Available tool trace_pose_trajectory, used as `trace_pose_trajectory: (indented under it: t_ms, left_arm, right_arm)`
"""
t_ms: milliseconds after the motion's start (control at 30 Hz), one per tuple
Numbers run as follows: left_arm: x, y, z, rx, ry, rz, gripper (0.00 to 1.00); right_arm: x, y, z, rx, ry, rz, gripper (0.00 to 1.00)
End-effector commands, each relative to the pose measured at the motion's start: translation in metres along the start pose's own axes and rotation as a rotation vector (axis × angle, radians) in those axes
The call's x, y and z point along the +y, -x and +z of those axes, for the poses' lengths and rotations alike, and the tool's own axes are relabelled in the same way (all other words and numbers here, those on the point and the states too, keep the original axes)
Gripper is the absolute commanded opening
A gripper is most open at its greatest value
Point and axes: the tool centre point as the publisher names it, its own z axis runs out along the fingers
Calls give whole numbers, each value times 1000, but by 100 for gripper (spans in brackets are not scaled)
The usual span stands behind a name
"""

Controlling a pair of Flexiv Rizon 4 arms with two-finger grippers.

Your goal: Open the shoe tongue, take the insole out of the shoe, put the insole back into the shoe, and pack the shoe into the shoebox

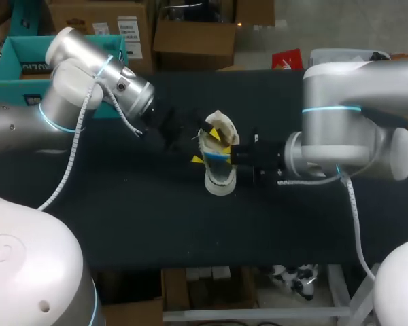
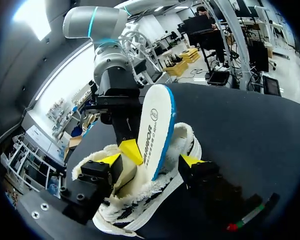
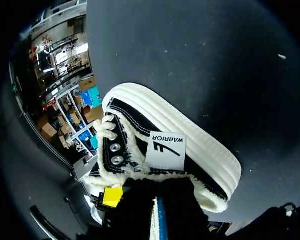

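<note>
Shoe sits mid-surface, fleece collar up. Left claw is spread wide, fingers straddling the collar. Right claw pinches the insole, upright, its lower end inside the shoe.

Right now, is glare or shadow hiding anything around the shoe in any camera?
Head view: the shoe stands out brightly on the dark table, surroundings murky. Left wrist view: background glare, but the insole is evenly lit. Right wrist view: the right gripper sits in shadow, one yellow tip lit.
</note>
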Motion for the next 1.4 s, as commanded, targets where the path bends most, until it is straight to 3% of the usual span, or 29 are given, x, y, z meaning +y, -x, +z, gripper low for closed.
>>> trace_pose_trajectory:
  t_ms: [33, 133, 267, 367, 567, 600, 633, 667, 700, 733, 800, 867, 933, 1067, 1300, 1333, 1367, 1400]
  left_arm:
    - [-13, -8, -2, -18, 14, 6, 50]
    - [-15, -8, 2, -18, 13, 10, 44]
    - [-18, -7, 6, -19, 10, 18, 25]
    - [-19, -6, 7, -20, 11, 23, 0]
    - [-18, -7, 10, -27, 21, 25, 0]
    - [-18, -8, 10, -37, 27, 29, 0]
    - [-18, -8, 11, -37, 27, 29, 0]
    - [-18, -8, 12, -37, 25, 28, 0]
    - [-18, -8, 12, -42, 27, 30, 0]
    - [-18, -8, 13, -44, 28, 31, 0]
    - [-18, -9, 13, -56, 30, 32, 0]
    - [-18, -9, 14, -61, 23, 30, 0]
    - [-18, -9, 16, -66, 23, 32, 0]
    - [-19, -9, 18, -88, 14, 36, 0]
    - [-22, -7, 17, -112, 8, 40, 0]
    - [-22, -7, 17, -113, 8, 39, 4]
    - [-22, -7, 17, -113, 9, 38, 31]
    - [-22, -7, 17, -113, 10, 36, 47]
  right_arm:
    - [-3, 2, -5, 6, 7, 0, 0]
    - [-4, 3, -7, 6, 12, 1, 0]
    - [-4, 3, -8, 5, 18, 4, 0]
    - [-4, 3, -9, 1, 24, 8, 0]
    - [-7, 3, -15, 7, 30, 18, 0]
    - [-9, 3, -16, 8, 31, 18, 14]
    - [-11, 3, -17, 8, 37, 16, 41]
    - [-14, 3, -18, 8, 41, 14, 62]
    - [-17, 3, -20, 5, 50, 7, 74]
    - [-20, 3, -21, 4, 52, 6, 76]
    - [-26, 4, -24, -1, 64, 3, 71]
    - [-31, 5, -27, -5, 70, 5, 51]
    - [-34, 6, -28, -7, 71, 4, 40]
    - [-38, 8, -28, -9, 64, 4, 0]
    - [-41, 7, -28, -28, 72, -7, 0]
    - [-41, 7, -27, -34, 78, -9, 0]
    - [-41, 6, -27, -42, 87, -13, 0]
    - [-40, 6, -27, -48, 98, -15, 0]
